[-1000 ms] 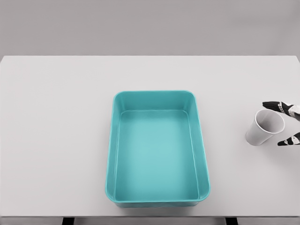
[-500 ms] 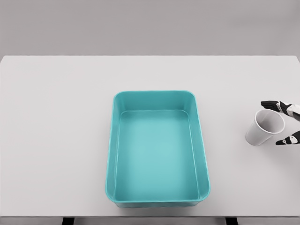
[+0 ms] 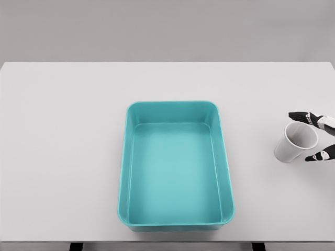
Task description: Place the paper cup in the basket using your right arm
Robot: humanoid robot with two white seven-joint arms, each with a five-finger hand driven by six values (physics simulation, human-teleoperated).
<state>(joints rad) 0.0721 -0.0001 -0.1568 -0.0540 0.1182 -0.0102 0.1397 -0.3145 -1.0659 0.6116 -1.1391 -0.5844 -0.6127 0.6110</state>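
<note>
Two fingers [image 3: 299,115]: black tips of the right hand [image 3: 320,137], entering at the picture's right edge; one lies at the far side of the cup's rim, the other at its near right side.
Finger state: spread apart around the cup's mouth, not clamped; whether they touch the rim cannot be told.
Paper cup [image 3: 294,141]: white, upright with its open mouth up, base resting on the counter; it sits well to the right of the basket.
Gap cup to basket: bare counter between the cup's base and the basket's right wall.
Basket [image 3: 226,172]: teal rectangular tub with rounded corners, nothing inside, long sides running away from the robot.
Basket edges: near rim close to the counter's front edge; far rim well short of the back edge.
Counter [image 3: 63,157]: white, open surface left of the basket and beyond it.
Cup to counter edge: close to the right edge of the picture.
</note>
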